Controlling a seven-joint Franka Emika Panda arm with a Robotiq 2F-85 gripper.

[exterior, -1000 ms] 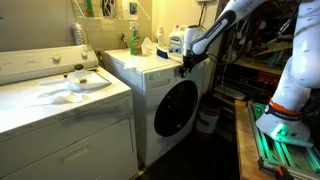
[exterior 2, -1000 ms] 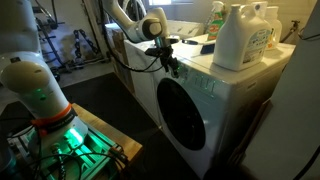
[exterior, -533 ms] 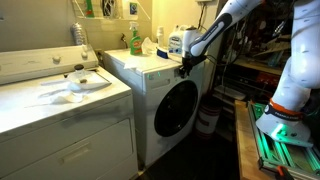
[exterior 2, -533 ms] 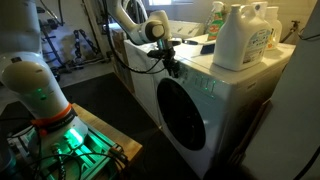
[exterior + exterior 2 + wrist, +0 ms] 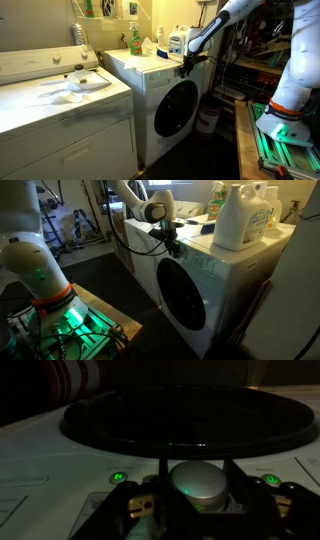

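Observation:
My gripper (image 5: 184,68) (image 5: 172,246) is at the top front corner of a white front-loading washing machine (image 5: 150,78) (image 5: 235,275), against its control panel. In the wrist view the gripper (image 5: 196,490) is shut on a round silver knob (image 5: 200,478), with one dark finger on each side of it. The machine's dark round glass door (image 5: 185,420) fills the picture beyond the knob, and it also shows in both exterior views (image 5: 176,105) (image 5: 182,295). Small green lights (image 5: 117,478) glow on the panel beside the knob.
Detergent bottles (image 5: 238,218) (image 5: 176,42) and a green bottle (image 5: 134,40) stand on the washer's top. A second white machine (image 5: 60,100) sits beside it. The robot's base (image 5: 290,90) (image 5: 51,322) stands on a green-lit platform. Shelves and clutter line the aisle.
The jaws have closed from wide open onto the knob. The arm has hardly moved.

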